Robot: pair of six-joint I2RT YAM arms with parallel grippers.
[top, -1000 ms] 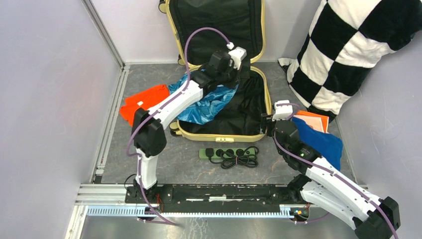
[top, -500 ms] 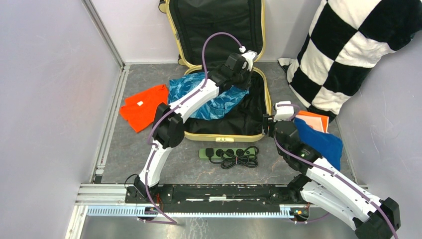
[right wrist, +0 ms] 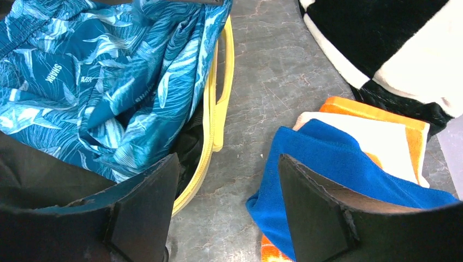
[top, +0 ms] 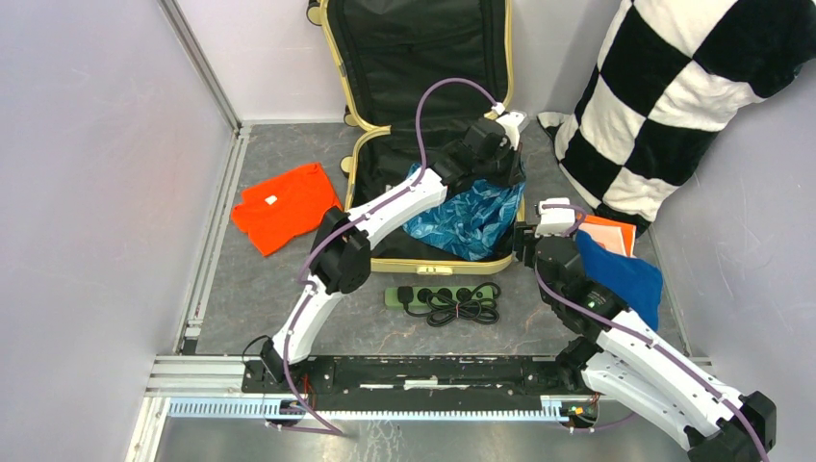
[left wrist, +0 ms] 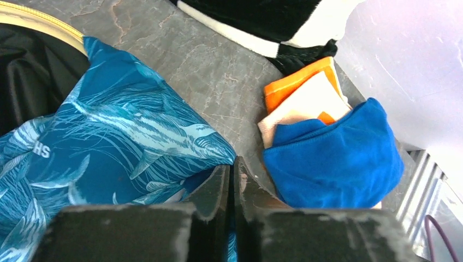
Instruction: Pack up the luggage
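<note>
Pinched blue patterned cloth (top: 471,217) in shut left claw (left wrist: 232,166) over the open luggage (top: 385,262) on the table (top: 289,318); held right claw (right wrist: 229,185) wide, empty. Risked cloth draping over the right rim, blocking the lid.

Lab robot cell: plain pale walls (top: 87,192), aluminium rails (top: 207,245), grey floor (top: 289,144), black mounting bar (top: 423,371).
</note>
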